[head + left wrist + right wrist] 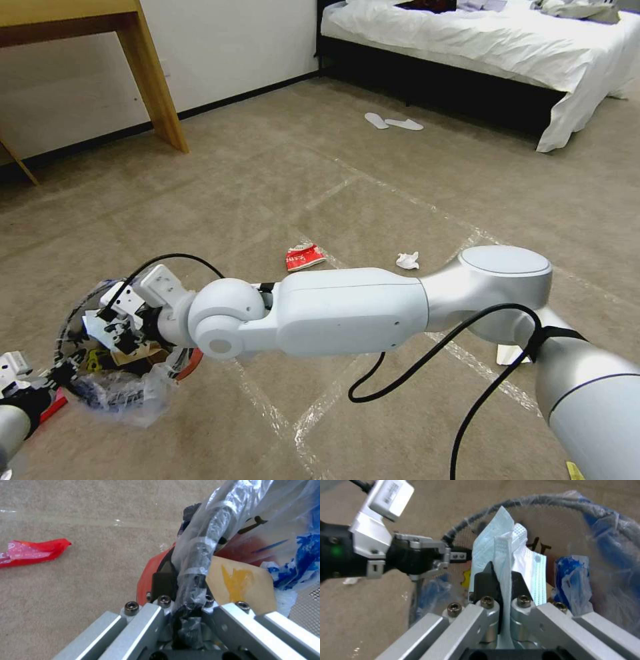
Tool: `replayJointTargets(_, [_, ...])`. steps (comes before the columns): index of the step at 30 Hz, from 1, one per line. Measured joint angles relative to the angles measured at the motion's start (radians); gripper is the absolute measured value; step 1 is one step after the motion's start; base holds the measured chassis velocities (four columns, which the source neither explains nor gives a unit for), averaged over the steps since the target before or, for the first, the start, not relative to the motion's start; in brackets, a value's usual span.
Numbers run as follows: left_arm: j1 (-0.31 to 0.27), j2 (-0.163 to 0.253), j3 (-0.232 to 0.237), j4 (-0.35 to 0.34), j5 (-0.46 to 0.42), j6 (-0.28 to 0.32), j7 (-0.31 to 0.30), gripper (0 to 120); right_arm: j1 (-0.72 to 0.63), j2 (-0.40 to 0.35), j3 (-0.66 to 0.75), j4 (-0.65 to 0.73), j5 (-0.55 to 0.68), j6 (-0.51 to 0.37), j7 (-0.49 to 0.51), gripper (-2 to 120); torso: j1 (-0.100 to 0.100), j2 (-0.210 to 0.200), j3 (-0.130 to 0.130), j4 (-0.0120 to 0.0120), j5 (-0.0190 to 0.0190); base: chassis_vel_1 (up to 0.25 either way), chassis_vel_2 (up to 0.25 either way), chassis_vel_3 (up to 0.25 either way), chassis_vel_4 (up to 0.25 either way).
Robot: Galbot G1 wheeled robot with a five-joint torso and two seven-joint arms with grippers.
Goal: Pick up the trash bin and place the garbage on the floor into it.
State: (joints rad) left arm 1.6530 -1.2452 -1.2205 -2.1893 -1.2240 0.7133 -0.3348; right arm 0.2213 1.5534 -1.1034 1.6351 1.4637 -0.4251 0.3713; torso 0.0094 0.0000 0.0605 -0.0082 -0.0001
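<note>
- Dropping step in hand: right gripper (501, 580) over the trash bin (117, 360), lower left of the head view, jaws pinching a blue face mask (506, 562).
- Left gripper (185, 585) clamped on the bin's rim.
- Next: spread the right jaws, probably well over the opening.
- More garbage: red wrapper (304, 257) and white wad (407, 261) on the floor (280, 180), mid-frame.

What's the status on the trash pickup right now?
Left gripper shut on bin rim. Right gripper shut on blue mask, over the bin. Red wrapper, white wad on floor.
</note>
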Motion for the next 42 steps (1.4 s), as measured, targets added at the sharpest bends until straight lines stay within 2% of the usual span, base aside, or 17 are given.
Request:
replayJointTargets(11, [-0.006,-0.001,0.004,-0.001,-0.001,0.0,0.001,0,0.005,0.03,-0.007,-0.02,-0.019,-0.018,0.023,2,0.0,0.0,0.0,0.0,0.0,0.0,0.0,0.0,0.0])
replayJointTargets(13, [-0.006,-0.002,0.004,-0.001,-0.002,0.0,0.001,0,0.005,0.036,-0.007,-0.02,-0.019,-0.026,0.029,12,0.0,0.0,0.0,0.0,0.0,0.0,0.0,0.0,0.0])
replayJointTargets(16, [-0.006,-0.002,0.004,-0.001,-0.002,-0.001,0.001,0,0.005,0.038,-0.007,-0.02,-0.019,-0.031,0.034,17,0.0,0.0,0.0,0.0,0.0,0.0,0.0,0.0,0.0])
replayJointTargets(18, [-0.005,-0.001,0.003,-0.001,-0.003,-0.001,0.001,0,0.006,0.04,-0.006,-0.02,-0.017,-0.041,0.04,30,0.0,0.0,0.0,0.0,0.0,0.0,0.0,0.0,0.0])
replayJointTargets(21, [-0.004,-0.003,0.002,-0.001,-0.003,-0.001,0.001,0,0.007,0.041,-0.005,-0.02,-0.016,-0.042,0.041,37,0.0,0.0,0.0,0.0,0.0,0.0,0.0,0.0,0.0])
replayJointTargets(23, [-0.003,-0.004,0.001,-0.001,-0.003,-0.001,0.002,0,0.007,0.036,-0.003,-0.016,-0.017,-0.042,0.042,48,0.0,0.0,0.0,0.0,0.0,0.0,0.0,0.0,0.0])
replayJointTargets(24, [-0.003,-0.004,0.001,-0.001,-0.003,-0.001,0.002,0,0.007,0.036,-0.003,-0.016,-0.017,-0.042,0.042,48,0.0,0.0,0.0,0.0,0.0,0.0,0.0,0.0,0.0])
replayJointTargets(26, [-0.004,-0.005,0.0,-0.001,-0.003,-0.002,0.002,0,0.005,0.027,0.006,-0.011,-0.023,-0.039,0.043,59,0.0,0.0,0.0,0.0,0.0001,0.0,0.0,0.0,0.0])
replayJointTargets(27, [-0.004,-0.005,0.0,-0.001,-0.003,-0.002,0.002,0,0.005,0.027,0.006,-0.011,-0.023,-0.039,0.043,59,0.0,0.0,0.0,0.0,0.0001,0.0,0.0,0.0,0.0])
replayJointTargets(30, [-0.005,-0.009,-0.001,-0.001,-0.003,-0.002,0.002,0,-0.002,0.008,0.04,-0.003,-0.036,-0.016,0.047,76,0.0,0.0,0.0,0.0,0.0001,0.0,0.0,0.0,0.0])
replayJointTargets(34, [-0.005,-0.011,-0.003,-0.001,-0.003,-0.002,0.002,0,-0.008,-0.006,0.064,0.001,-0.045,-0.007,0.051,83,0.0,0.0,0.0,0.0,0.0001,0.0,0.0,0.0,0.0])
replayJointTargets(36, [-0.006,-0.014,-0.004,-0.001,-0.003,-0.002,0.002,0,-0.028,-0.032,0.116,0.012,-0.067,0.016,0.06,95,0.0,0.0,0.0,0.0,0.0001,0.0,0.0,0.0,0.0])
replayJointTargets(42, [-0.007,-0.015,-0.006,0.001,-0.003,-0.002,0.002,0,-0.082,-0.092,0.251,0.052,-0.1,0.057,0.079,100,0.0,0.0,0.0,0.0,0.0001,0.0,0.0,0.0,0.0])
